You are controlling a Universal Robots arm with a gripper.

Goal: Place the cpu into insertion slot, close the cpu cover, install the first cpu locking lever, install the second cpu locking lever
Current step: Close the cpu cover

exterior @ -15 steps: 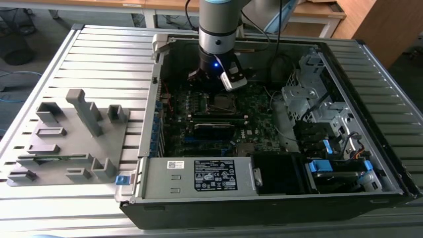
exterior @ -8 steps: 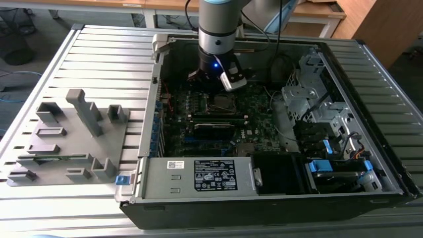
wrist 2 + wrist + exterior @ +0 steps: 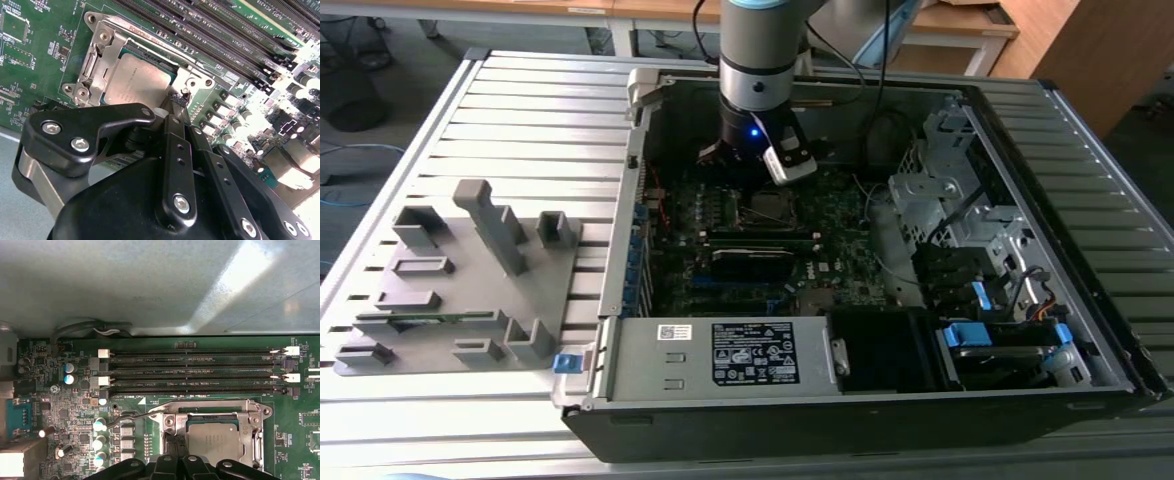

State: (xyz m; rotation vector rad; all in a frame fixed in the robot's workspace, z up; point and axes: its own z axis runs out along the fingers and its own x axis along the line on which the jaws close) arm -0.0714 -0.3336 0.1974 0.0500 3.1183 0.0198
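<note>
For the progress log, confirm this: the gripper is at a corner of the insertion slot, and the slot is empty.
Not empty: the second wrist view shows the cpu seated in the insertion slot. The gripper is indeed at a corner of the slot.

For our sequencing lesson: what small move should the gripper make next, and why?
Probably press the locking lever down: the cpu lies seated, the cpu cover lies closed over it, and the gripper is at the cover's corner where that lever juts out.

The arm (image 3: 758, 45) points straight down, its tool (image 3: 178, 100) with jaws closed together.
</note>
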